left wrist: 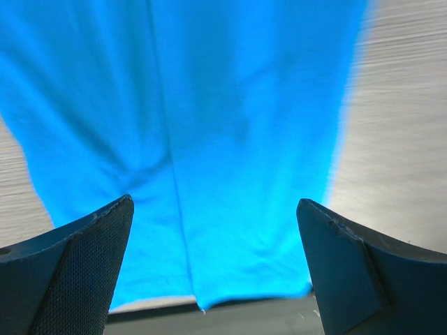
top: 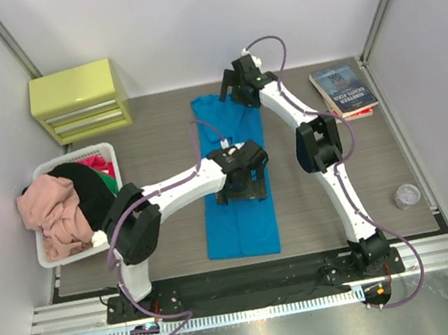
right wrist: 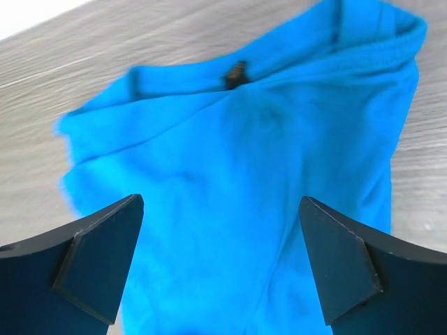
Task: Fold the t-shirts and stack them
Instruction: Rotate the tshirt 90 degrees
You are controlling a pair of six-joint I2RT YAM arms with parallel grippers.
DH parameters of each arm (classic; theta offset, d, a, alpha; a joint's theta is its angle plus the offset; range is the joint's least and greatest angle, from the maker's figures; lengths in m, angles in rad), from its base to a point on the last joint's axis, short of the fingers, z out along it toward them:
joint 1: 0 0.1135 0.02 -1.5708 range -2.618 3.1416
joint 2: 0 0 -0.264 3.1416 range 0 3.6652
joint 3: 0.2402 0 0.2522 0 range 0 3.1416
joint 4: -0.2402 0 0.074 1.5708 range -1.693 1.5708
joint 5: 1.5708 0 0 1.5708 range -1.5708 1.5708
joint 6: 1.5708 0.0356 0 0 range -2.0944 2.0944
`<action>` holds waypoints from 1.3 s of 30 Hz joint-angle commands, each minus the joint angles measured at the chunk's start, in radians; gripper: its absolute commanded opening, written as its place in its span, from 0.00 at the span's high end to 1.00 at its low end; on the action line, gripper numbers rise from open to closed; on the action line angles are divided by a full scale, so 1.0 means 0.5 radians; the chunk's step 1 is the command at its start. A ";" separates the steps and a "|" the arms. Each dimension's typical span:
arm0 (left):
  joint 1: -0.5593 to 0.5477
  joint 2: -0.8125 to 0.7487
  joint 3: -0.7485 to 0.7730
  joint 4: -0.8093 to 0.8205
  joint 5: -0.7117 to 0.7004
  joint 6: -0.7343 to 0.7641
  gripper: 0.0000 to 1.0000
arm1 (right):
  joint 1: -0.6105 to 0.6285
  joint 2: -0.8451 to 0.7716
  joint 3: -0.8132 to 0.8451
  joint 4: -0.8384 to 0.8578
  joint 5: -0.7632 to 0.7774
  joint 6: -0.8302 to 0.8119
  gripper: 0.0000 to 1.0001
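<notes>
Pink, black, red and green cloth is what we find at the far left. A pink t-shirt (top: 53, 215) spills over the rim of the white laundry basket (top: 67, 259). A black garment (top: 82, 184) is heaped beside it, and slivers of red cloth (top: 100, 161) and green cloth (top: 110, 185) show past that. All are crumpled and none is folded. Behind the basket stands a yellow-green drawer unit (top: 80, 101), drawers shut, contents not visible.

At the centre of the table (top: 160, 144) the turquoise t-shirt (top: 241, 229) lies flat as a long narrow strip, collar at the far end, hem toward the arm bases. The left gripper (left wrist: 214, 202) hovers over its middle, jaws spread wide and holding nothing. The right gripper (right wrist: 222, 200) hangs over the collar end, jaws likewise wide apart and empty.

We judge the lengthwise fold done and the crosswise fold in hand. The next move calls for a pinch through all layers at the collar end, carried toward the hem without dragging the strip askew.

At the right lie stacked books (top: 344, 89) and a small round object (top: 407, 195) we cannot identify.
</notes>
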 commanded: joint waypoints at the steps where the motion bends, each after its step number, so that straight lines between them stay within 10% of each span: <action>1: 0.031 -0.328 0.226 -0.120 -0.099 0.093 0.00 | 0.008 -0.575 0.011 0.035 -0.229 -0.221 0.00; 9: 0.515 -1.170 -0.340 0.275 0.351 0.148 0.00 | 0.004 -1.323 -0.884 0.038 -0.524 -0.411 0.00; 14: 0.802 -1.574 -0.963 0.872 0.653 -0.106 0.00 | 0.004 -1.726 -1.752 0.607 -0.754 -0.249 0.00; 27: 0.799 -1.448 -0.911 0.583 0.634 0.044 0.00 | -0.014 -1.964 -2.059 0.535 -0.573 -0.135 0.00; 39: 0.832 -1.335 -1.295 0.294 0.806 0.001 0.03 | -0.066 -2.882 -3.593 0.283 -0.816 0.267 0.03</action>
